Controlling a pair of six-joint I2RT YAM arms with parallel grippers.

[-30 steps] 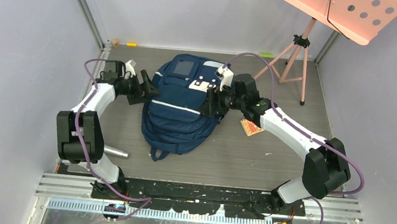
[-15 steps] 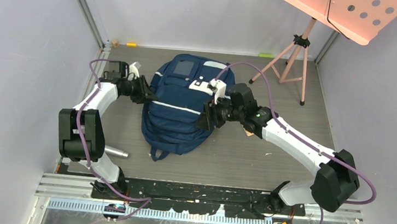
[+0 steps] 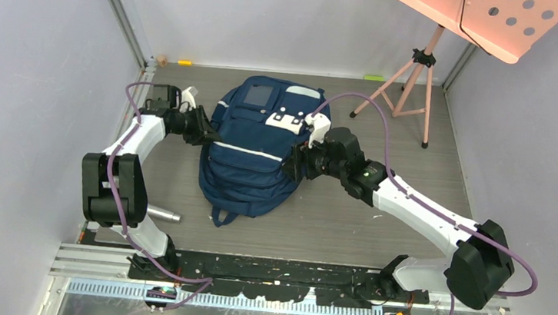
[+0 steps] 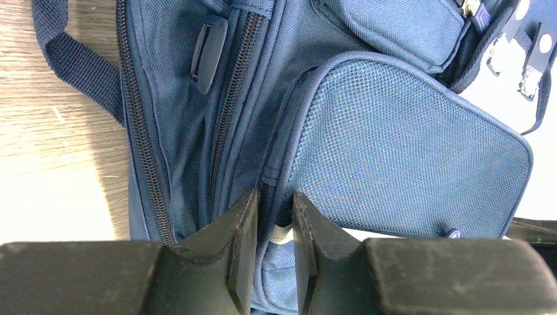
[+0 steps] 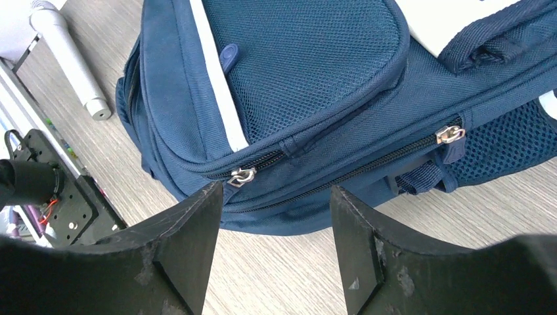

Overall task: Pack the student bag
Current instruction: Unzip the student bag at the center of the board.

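Observation:
The student bag (image 3: pixel 253 155), navy blue with pale stripes and a white patch, lies flat in the middle of the floor. My left gripper (image 3: pixel 207 134) is at its left side. In the left wrist view that gripper (image 4: pixel 272 197) is shut on a fold of the bag (image 4: pixel 407 131) at the seam beside the front pocket. My right gripper (image 3: pixel 293 163) hovers at the bag's right edge. In the right wrist view it (image 5: pixel 276 197) stands open over the floor next to the bag (image 5: pixel 309 72), with a silver zipper pull (image 5: pixel 242 176) just beyond its left fingertip and a second zipper pull (image 5: pixel 449 134) further right.
A silver microphone (image 3: pixel 162 213) lies on the floor near the left arm's base, and the microphone (image 5: pixel 69 62) also shows in the right wrist view. A pink music stand (image 3: pixel 475 14) on a tripod (image 3: pixel 414 86) stands at the back right. Walls close in on three sides.
My left gripper has shut on the fabric at the bag's left side. My right gripper has slid nearer along the bag's right edge, still open.

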